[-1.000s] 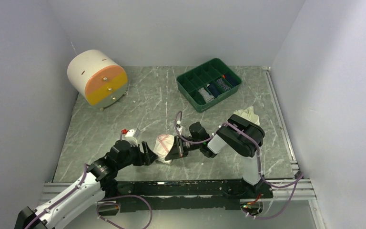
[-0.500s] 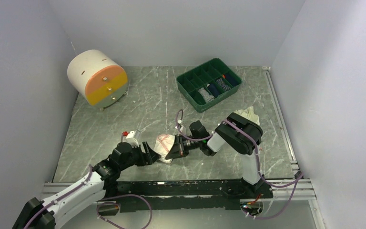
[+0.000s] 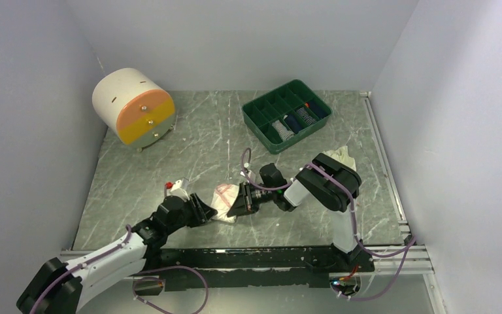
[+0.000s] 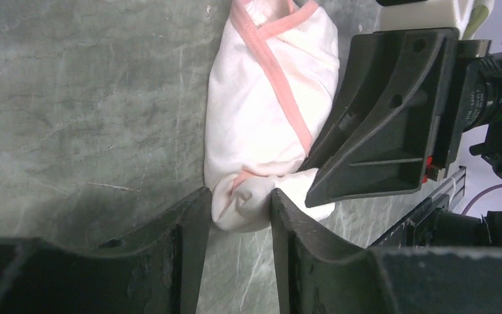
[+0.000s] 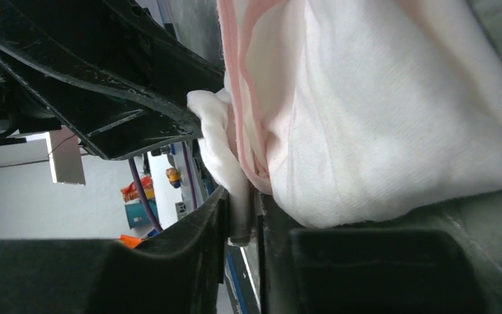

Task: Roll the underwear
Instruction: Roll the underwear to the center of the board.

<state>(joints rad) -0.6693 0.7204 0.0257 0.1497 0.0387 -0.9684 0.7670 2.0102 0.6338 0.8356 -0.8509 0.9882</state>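
Note:
The white-and-pink underwear (image 3: 225, 195) lies bunched in a partly rolled bundle on the table between my two grippers; it also shows in the left wrist view (image 4: 268, 111) and the right wrist view (image 5: 379, 111). My left gripper (image 3: 206, 209) (image 4: 238, 212) has its fingertips closed on the bundle's near end. My right gripper (image 3: 239, 203) (image 5: 242, 216) pinches a fold of the cloth edge from the other side; its finger (image 4: 379, 131) presses against the bundle. The cream-white underwear (image 3: 338, 157) lies crumpled behind the right arm's elbow.
A green divided tray (image 3: 286, 116) with rolled items stands at the back. A white, orange and yellow round drawer unit (image 3: 133, 107) stands at the back left. A metal rail (image 3: 248, 256) runs along the near edge.
My left arm has swung a little, bringing its gripper closer in on the bundle's near end. The right gripper and the bundle have hardly moved.

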